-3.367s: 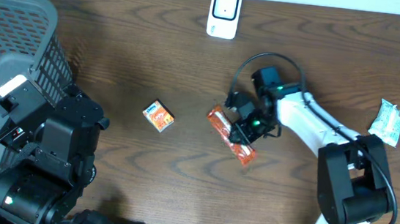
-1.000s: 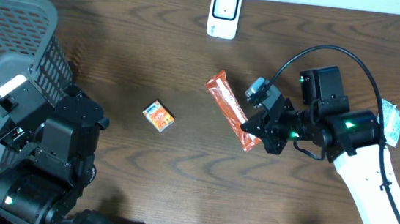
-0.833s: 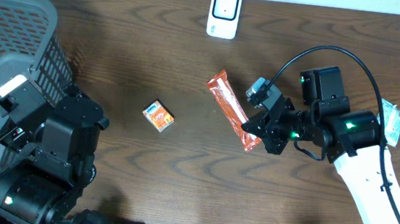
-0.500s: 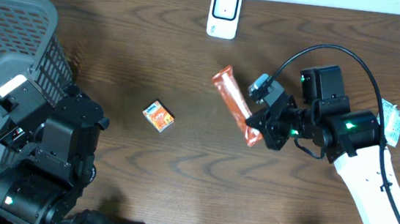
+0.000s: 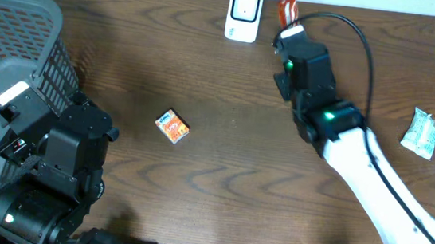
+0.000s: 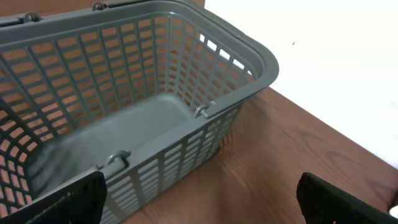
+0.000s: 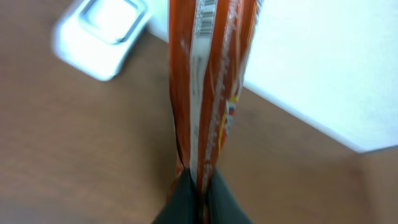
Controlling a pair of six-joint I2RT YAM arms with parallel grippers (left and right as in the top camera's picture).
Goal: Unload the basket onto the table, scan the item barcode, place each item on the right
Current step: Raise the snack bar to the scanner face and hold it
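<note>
- right gripper (image 7: 194, 186) is pinched shut on the tail end of the orange snack packet (image 7: 208, 93); the packet is held up above the table, sticking out past the fingers, so the printed end is free to show
- barcode (image 7: 208, 11) sits at the far tip on the seam side, facing the wrist camera; my guess is it needs turning toward the reader
- from overhead, the packet is at 12 o'clock over the table (image 5: 220, 178), just to the 3 o'clock side of the white scanner (image 5: 244, 14), not over it yet
- left gripper (image 6: 199, 205) is spread wide and empty, parked at 8 o'clock by the grey basket (image 6: 249, 50); probably just out of the way
- dark wood-grain top with a white wall along the 12 o'clock edge; small orange box (image 5: 173, 126) mid-table, white pouch (image 5: 423, 134) at 3 o'clock
</note>
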